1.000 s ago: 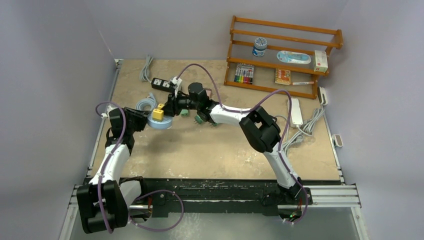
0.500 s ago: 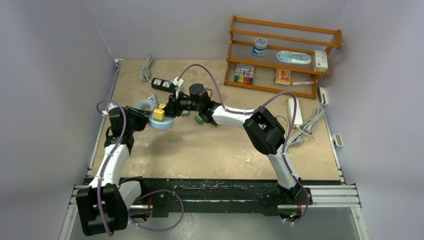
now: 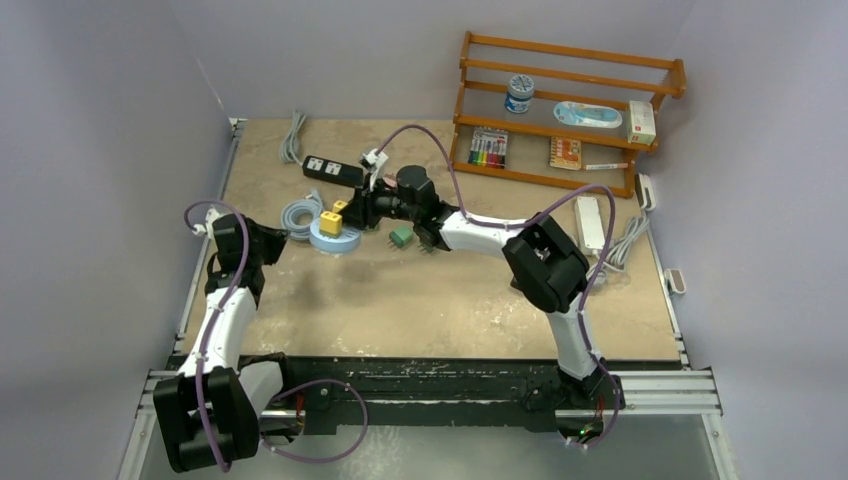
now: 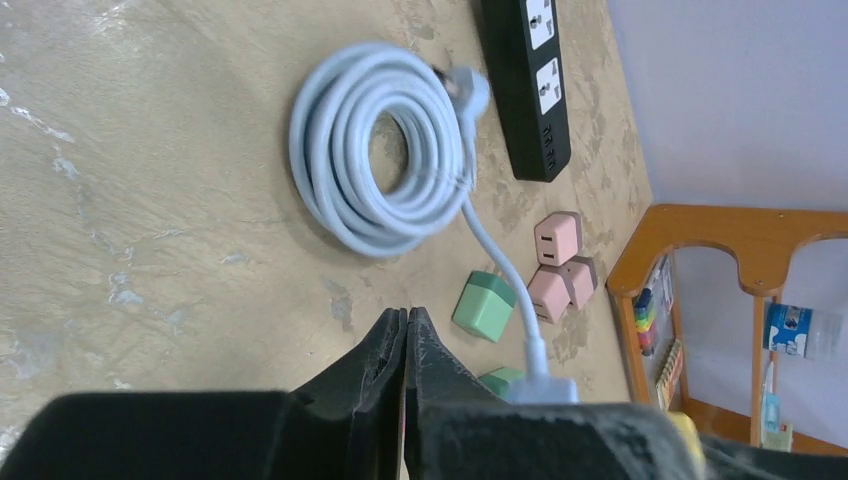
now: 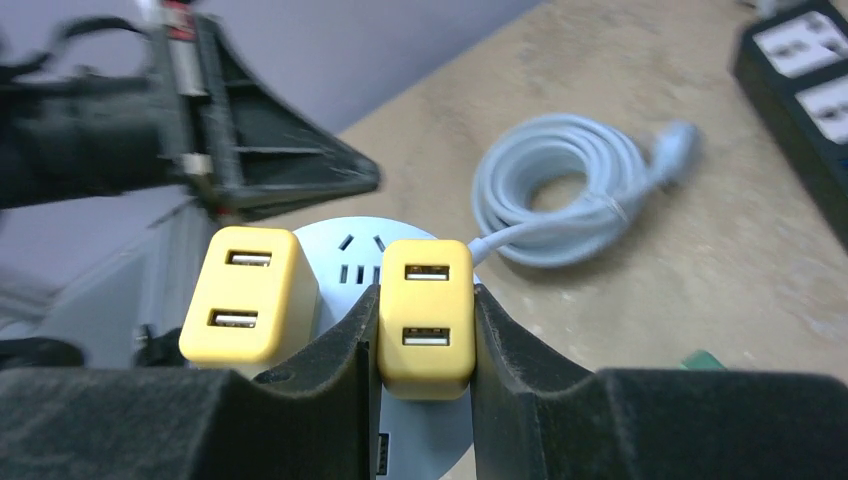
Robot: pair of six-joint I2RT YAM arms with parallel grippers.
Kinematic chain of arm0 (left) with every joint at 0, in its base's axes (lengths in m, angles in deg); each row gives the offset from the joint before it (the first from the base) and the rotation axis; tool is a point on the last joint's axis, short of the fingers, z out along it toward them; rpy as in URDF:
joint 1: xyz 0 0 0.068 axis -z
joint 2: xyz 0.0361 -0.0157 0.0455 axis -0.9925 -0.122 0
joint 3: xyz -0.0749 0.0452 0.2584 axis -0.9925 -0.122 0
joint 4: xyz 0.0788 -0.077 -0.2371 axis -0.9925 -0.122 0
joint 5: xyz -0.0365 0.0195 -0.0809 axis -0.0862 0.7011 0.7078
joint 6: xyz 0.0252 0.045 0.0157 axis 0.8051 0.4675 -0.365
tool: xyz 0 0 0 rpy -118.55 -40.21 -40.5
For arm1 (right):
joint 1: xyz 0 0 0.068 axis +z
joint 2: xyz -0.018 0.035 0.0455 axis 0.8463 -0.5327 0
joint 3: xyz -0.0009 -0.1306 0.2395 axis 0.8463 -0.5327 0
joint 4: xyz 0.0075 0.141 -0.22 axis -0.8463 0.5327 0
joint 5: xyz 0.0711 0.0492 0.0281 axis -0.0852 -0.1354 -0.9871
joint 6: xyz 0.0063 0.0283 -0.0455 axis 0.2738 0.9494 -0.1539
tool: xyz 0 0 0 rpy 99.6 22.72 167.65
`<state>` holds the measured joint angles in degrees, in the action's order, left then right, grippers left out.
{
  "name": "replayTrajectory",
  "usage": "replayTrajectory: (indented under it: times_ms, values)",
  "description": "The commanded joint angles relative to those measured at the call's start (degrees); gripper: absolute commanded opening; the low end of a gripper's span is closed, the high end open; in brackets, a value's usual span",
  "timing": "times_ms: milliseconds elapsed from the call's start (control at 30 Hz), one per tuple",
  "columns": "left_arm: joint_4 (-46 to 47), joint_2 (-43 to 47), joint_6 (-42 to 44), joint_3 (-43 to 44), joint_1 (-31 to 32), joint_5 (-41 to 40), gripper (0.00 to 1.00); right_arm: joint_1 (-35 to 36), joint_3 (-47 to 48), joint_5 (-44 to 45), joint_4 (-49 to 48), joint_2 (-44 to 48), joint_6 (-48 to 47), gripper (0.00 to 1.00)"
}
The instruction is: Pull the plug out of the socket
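Right claw clamped on the yellow plug

Both black fingers press flat against the plug's two side faces. The face with the two slim ports is left bare and points at the wrist camera. A grip on the sides like this lets the arm draw the plug straight out along its pins, which is likely why it is held so.

Just behind and below the plug lies the round socket, pale grey-blue, with a few of its slots showing between the fingers. The plug's underside is hidden by the fingers, so I cannot tell whether the pins are fully in the slots or part way out. In the overhead view the plug sits at the far edge of the socket. A second yellow plug stands upright on the socket just beside the held one, not touching it.

Facing them from the other side, the left claw has its fingers pressed together on nothing. It hangs near the socket but apart from it. The socket is already up in the air, carried along with the plug.

Farther out lie the coiled white cable and the black power strip.
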<state>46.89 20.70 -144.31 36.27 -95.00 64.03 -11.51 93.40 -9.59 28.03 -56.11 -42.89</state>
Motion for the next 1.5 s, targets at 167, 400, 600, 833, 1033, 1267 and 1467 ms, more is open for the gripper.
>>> replayTrajectory:
  times_ms: [167, 400, 600, 833, 1033, 1267, 1467]
  values:
    - [-0.8, 1.1, 2.6, 2.8, -0.6, -2.7, 0.00, -1.8, -0.2, -2.4, -13.2, 7.2, 4.4, 0.00]
    - [-0.5, 0.9, 2.9, 2.6, -1.2, -1.7, 0.00, -5.3, -6.9, -3.3, -18.1, 10.7, 7.5, 0.00]
    - [-5.3, 1.6, 8.7, 6.1, -1.2, -4.7, 0.00, -11.1, -18.1, -0.9, -25.9, 16.6, 13.8, 0.00]
    - [-7.1, 2.1, 11.8, 8.4, -1.2, -4.8, 0.00, -19.5, -32.9, 11.0, -26.6, 24.1, 20.3, 0.00]
    - [-5.6, 2.2, 12.8, 7.7, -1.2, -2.2, 0.00, -28.5, -36.6, 10.1, -22.4, 23.2, 27.2, 0.00]
    - [-5.4, 2.2, 13.6, 7.9, -1.2, -1.1, 0.00, -35.6, -37.5, 5.7, -24.0, 18.8, 33.4, 0.00]
    - [-5.2, 2.3, 13.8, 7.8, -1.2, -0.7, 0.00, -36.9, -34.7, 4.9, -20.9, 16.2, 31.7, 0.00]
